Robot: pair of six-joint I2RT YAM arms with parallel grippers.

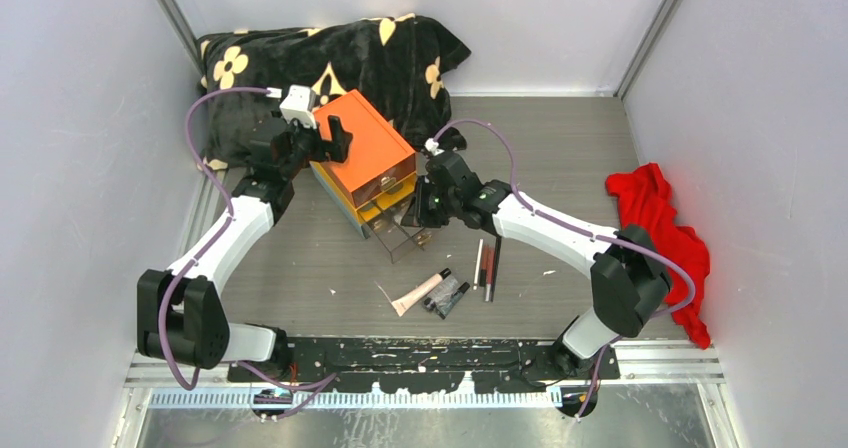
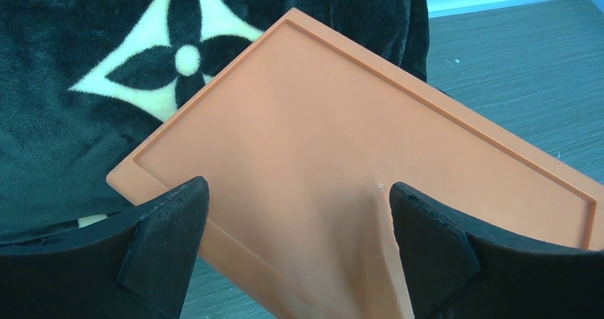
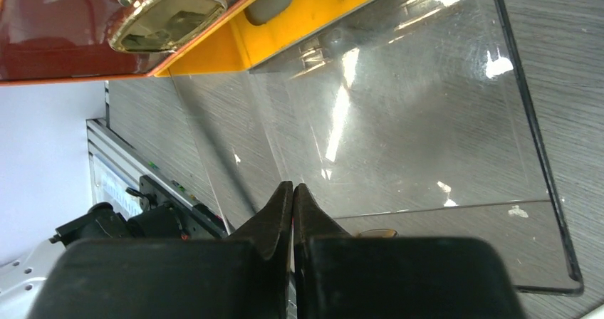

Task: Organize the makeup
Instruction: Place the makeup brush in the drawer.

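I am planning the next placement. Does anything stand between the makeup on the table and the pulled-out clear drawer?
Nothing visible lies between the pinkish tube, black tube, pencils and the clear drawer. Only the shut right gripper sits at the drawer's front.

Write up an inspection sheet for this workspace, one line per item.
Surface: grey wood-grain table, a few white flecks near the front.
Job's things: pinkish tube, black tube and pencils lie loose in front of the orange box; its clear drawer is pulled out, nothing seen inside.
Clutter: red cloth at the right; black flowered blanket at the back.
Grippers: left gripper open over the box top; right gripper shut at the drawer.
Cables: purple cable loops along each arm, no snag seen.
Surroundings: white walls, metal frame.
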